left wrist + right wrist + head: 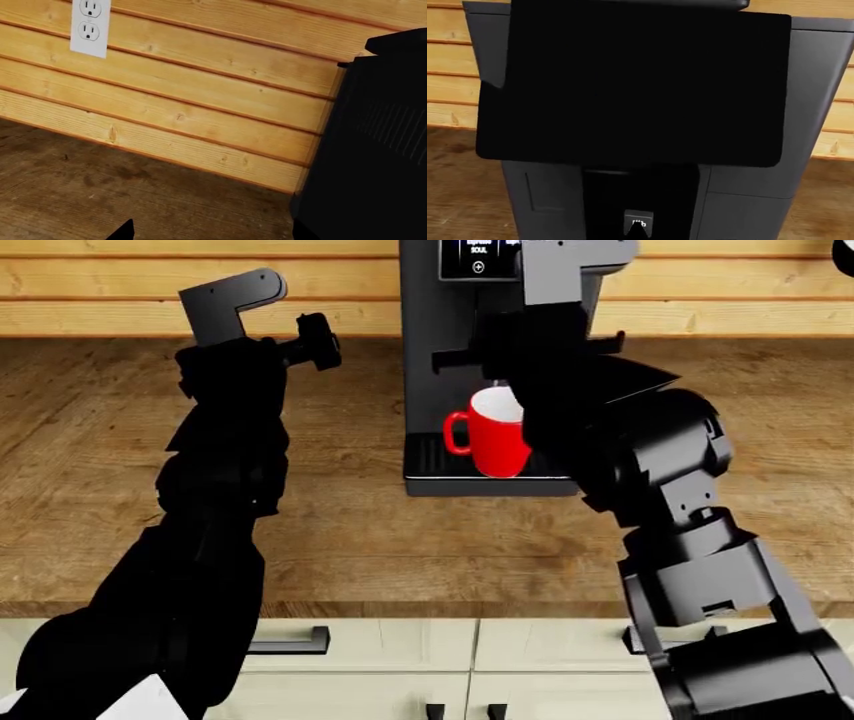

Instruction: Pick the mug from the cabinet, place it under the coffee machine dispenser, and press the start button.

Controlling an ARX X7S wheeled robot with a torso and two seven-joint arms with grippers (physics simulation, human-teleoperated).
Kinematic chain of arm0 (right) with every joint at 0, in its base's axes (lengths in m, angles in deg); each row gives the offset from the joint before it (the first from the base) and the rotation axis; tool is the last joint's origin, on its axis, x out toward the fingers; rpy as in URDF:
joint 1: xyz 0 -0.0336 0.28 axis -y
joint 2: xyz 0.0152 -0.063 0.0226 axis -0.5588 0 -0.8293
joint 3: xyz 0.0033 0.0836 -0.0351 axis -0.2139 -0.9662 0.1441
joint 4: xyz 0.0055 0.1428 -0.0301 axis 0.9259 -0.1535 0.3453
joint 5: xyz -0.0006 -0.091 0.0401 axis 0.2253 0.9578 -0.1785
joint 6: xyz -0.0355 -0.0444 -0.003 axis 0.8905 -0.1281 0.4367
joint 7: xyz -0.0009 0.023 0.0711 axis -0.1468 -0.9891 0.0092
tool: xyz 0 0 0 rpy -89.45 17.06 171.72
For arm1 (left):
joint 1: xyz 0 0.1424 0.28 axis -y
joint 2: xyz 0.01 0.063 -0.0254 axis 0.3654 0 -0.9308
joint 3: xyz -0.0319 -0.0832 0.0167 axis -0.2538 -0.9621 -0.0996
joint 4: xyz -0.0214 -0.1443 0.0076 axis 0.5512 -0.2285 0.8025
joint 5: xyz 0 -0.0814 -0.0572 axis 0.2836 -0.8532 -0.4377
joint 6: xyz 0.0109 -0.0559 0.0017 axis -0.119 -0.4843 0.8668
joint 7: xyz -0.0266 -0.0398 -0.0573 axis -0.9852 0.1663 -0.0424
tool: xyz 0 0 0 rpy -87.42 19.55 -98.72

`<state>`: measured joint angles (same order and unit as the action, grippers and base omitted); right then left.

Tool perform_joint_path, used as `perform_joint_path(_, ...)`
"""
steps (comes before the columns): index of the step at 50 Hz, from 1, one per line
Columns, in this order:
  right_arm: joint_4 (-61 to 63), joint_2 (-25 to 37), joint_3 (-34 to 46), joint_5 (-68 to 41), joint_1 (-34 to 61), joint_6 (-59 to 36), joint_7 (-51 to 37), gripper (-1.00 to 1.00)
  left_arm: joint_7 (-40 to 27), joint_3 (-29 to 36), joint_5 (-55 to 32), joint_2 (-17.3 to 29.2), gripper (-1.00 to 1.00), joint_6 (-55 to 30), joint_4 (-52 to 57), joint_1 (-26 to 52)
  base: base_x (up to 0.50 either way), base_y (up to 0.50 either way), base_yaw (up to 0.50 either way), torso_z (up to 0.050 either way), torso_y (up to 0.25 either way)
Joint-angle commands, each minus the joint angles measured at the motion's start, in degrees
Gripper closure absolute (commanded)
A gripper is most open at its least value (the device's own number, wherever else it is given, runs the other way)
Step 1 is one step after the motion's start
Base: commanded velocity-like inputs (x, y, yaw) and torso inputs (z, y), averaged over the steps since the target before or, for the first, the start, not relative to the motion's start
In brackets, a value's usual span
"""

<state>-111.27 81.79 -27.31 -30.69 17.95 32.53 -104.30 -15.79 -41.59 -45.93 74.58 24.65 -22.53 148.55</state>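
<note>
The glossy red cylindrical mug (497, 433) sits on the slotted black drip tray (424, 454) of the dark grey boxy coffee machine (434, 330), handle pointing away from the right arm, its far side hidden behind that arm. The right gripper (577, 260) is up at the machine's front panel; whether its fingers are spread or closed, I cannot tell. In the right wrist view the small black dispenser block with a white icon (638, 223) hangs below the panel. The left gripper (314, 340) hovers beside the machine over bare wooden counter (360, 540), grasping nothing, finger state unclear. A white wall outlet (90, 25) sits on the plank wall (200, 90) behind.
</note>
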Motion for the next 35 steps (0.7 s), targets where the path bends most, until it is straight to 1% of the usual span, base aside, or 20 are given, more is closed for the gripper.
perform_joint_path(1, -5.95, 0.71, -3.37, -6.93, 0.35, 1.09, 1.74, 1.00, 0.06, 0.01, -0.07, 0.01, -1.00, -0.03, 0.00, 0.02, 0.02, 0.00, 0.01, 0.000, 0.000)
perform_joint_path(10, 17.29, 4.92, -5.65, -12.77, -5.24, -5.98, -6.46, 1.00, 0.05, -0.03, -0.06, 0.02, -1.00, 0.01, 0.00, 0.00, 0.00, 0.00, 0.00, 0.000, 0.000)
perform_joint_path(18, 27.71, 6.37, -7.41, -17.07, -8.09, -9.21, -10.49, 1.00, 0.02, -0.03, -0.04, 0.02, -1.00, 0.00, 0.00, 0.03, 0.00, 0.00, 0.00, 0.000, 0.000)
perform_joint_path(26, 41.36, 8.45, -9.50, -22.88, -12.03, -13.35, -15.88, 1.00, 0.00, -0.14, -0.08, 0.03, -1.00, 0.02, 0.00, 0.00, 0.00, 0.00, 0.00, 0.000, 0.000)
perform_joint_path(27, 42.63, 8.79, -9.46, -23.19, -12.62, -13.62, -16.28, -1.00, 0.03, -0.20, -0.13, 0.04, -1.00, 0.00, 0.00, 0.03, 0.00, 0.00, 0.00, 0.000, 0.000)
perform_joint_path(33, 49.49, 10.55, -11.17, -26.54, -15.76, -14.95, -19.09, -1.00, 3.27, -1.65, -2.20, 0.00, -1.00, 2.60, 0.34, 0.88, 0.00, 0.00, 0.00, 0.000, 0.000)
perform_joint_path(34, 50.83, 10.90, -11.71, -27.41, -16.32, -15.24, -19.78, -1.00, 3.25, -1.21, -3.54, -0.25, -1.00, -1.38, 7.07, -0.93, 0.00, 0.00, 0.00, 0.000, 0.000)
perform_joint_path(35, 52.24, 11.35, -12.30, -28.18, -16.96, -15.43, -20.46, -1.00, 2.03, 0.83, -6.94, -0.32, -1.00, -8.92, 15.67, -5.92, 0.00, 0.00, 0.00, 0.000, 0.000)
